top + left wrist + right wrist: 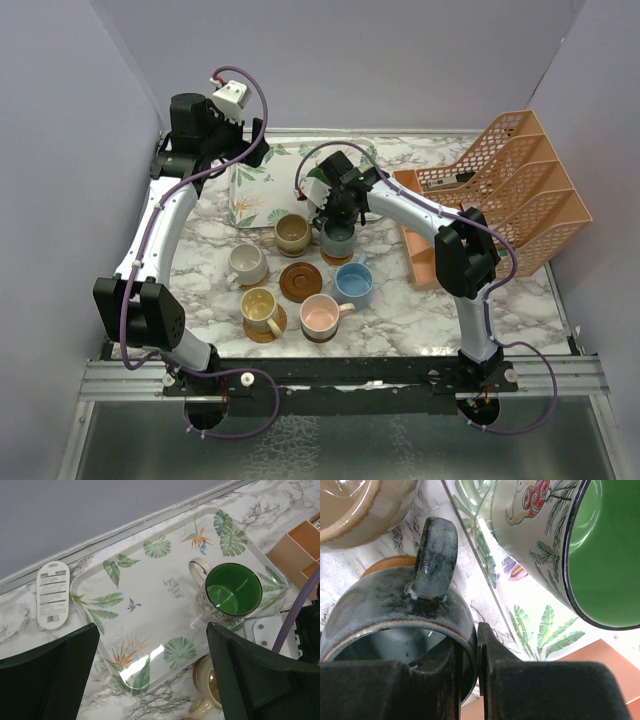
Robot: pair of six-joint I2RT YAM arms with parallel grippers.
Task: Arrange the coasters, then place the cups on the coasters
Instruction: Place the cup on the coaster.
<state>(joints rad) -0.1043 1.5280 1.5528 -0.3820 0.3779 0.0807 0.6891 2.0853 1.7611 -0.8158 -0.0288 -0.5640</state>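
Observation:
My right gripper (pixel 338 215) (pixel 476 630) is shut on the rim of the grey-blue cup (pixel 337 238) (pixel 385 615), one finger inside and one outside. That cup rests on a wooden coaster (pixel 382 562). The green-inside cup (pixel 233 590) (pixel 570 545) stands on the leaf-patterned tray (pixel 150 580). My left gripper (pixel 215 150) (pixel 152 670) hangs open high above the tray, holding nothing. In front sit the tan cup (pixel 293 233), the cream-white cup (pixel 245 263) and the light blue cup (pixel 353 283). The yellow cup (pixel 259 308) and pink cup (pixel 320 317) are on coasters. A dark brown coaster (pixel 300 281) lies bare.
An orange mesh file rack (pixel 500 190) fills the back right of the marble table. A white labelled packet (pixel 52 595) lies left of the tray by the back wall. The right arm reaches over the tray's front corner.

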